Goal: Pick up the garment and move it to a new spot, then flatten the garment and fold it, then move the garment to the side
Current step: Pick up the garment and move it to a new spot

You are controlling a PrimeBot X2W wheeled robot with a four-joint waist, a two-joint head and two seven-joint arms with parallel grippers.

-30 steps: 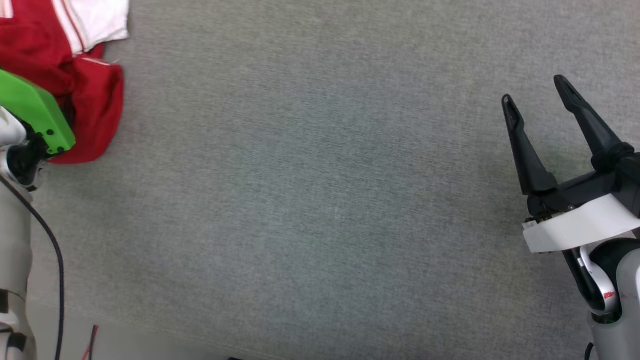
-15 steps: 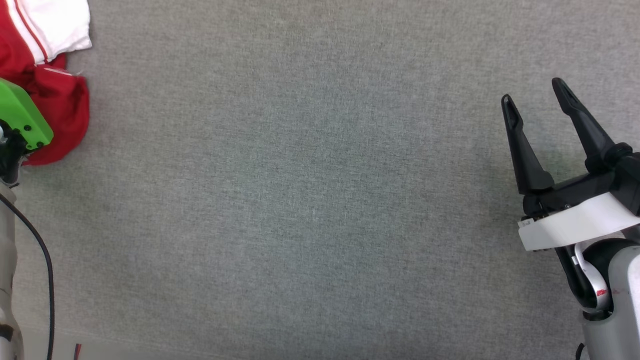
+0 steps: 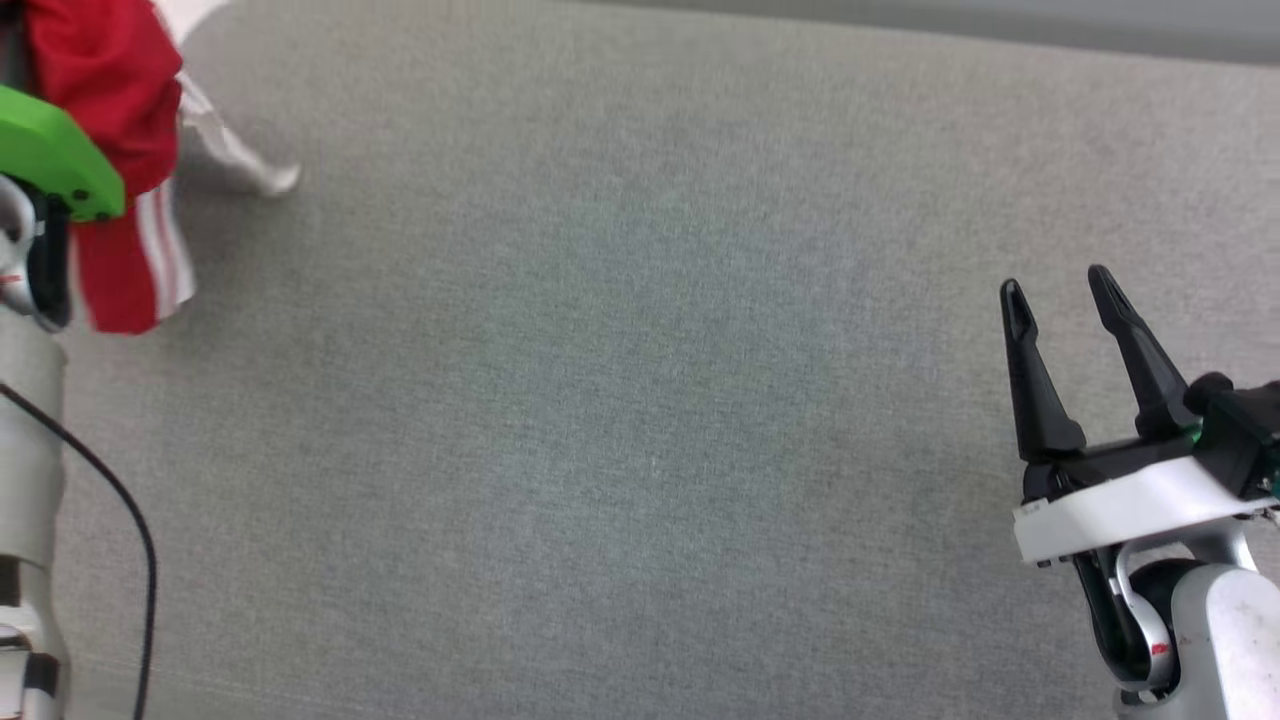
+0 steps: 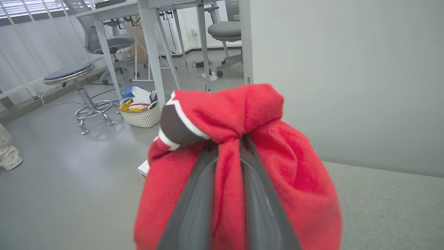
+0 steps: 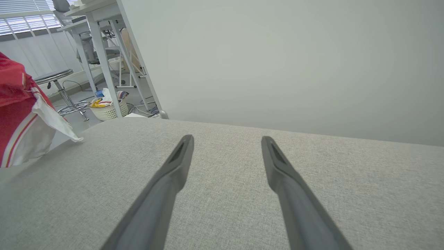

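Garment (image 4: 277,146) hung bunched in the left gripper (image 4: 227,144), whose jaws pinched its red cloth. The right gripper (image 5: 225,139) had its jaws apart.

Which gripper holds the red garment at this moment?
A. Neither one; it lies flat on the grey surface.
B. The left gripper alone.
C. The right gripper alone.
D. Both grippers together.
B: in the left wrist view the left gripper has its fingers closed on a bunch of the garment, while the right gripper stands open and empty over the grey surface.
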